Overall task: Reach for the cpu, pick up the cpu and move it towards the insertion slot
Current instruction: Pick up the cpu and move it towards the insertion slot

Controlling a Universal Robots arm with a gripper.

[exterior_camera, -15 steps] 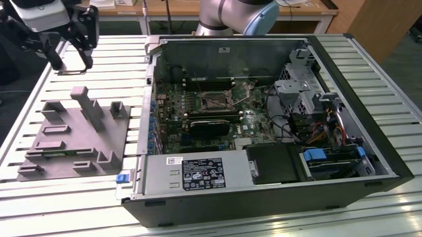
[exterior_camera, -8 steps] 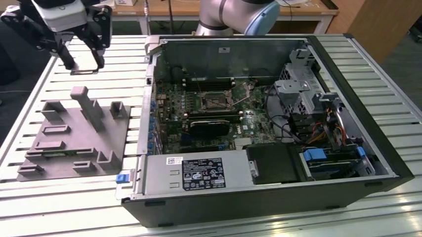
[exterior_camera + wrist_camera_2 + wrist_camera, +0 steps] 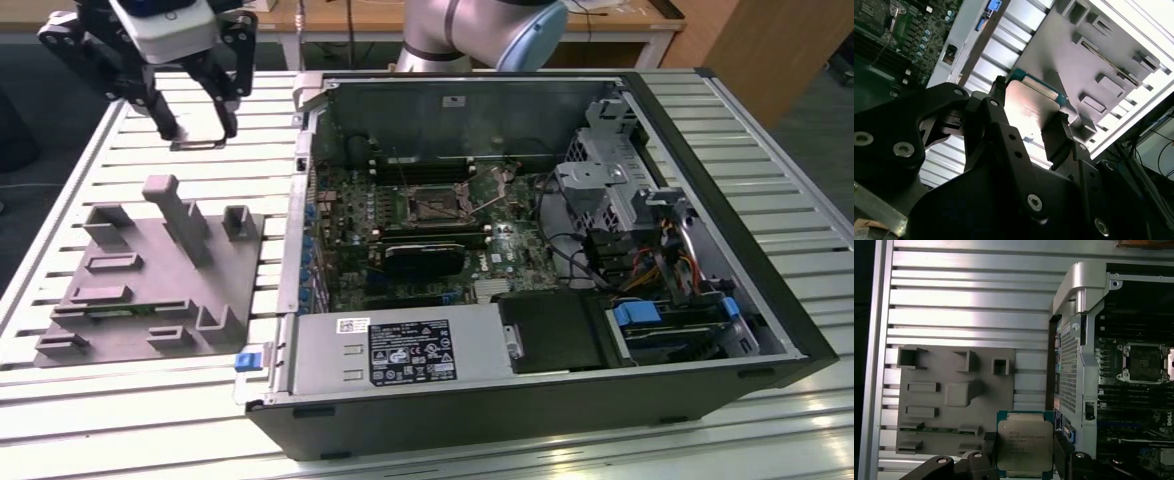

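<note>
One cpu [image 3: 1025,444] between hand [image 3: 1024,452] fingers

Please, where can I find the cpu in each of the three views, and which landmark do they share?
Exterior view: the cpu is a thin edge between the fingers, high on the exterior view's left.
First wrist view: silver square gripped between the fingers.
Second wrist view: shiny plate between the fingers.
Shared landmark: the grey fixture plate.

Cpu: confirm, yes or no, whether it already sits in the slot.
No, in the first wrist view the cpu is held between the gripper's fingers, apart from the slot.
</note>
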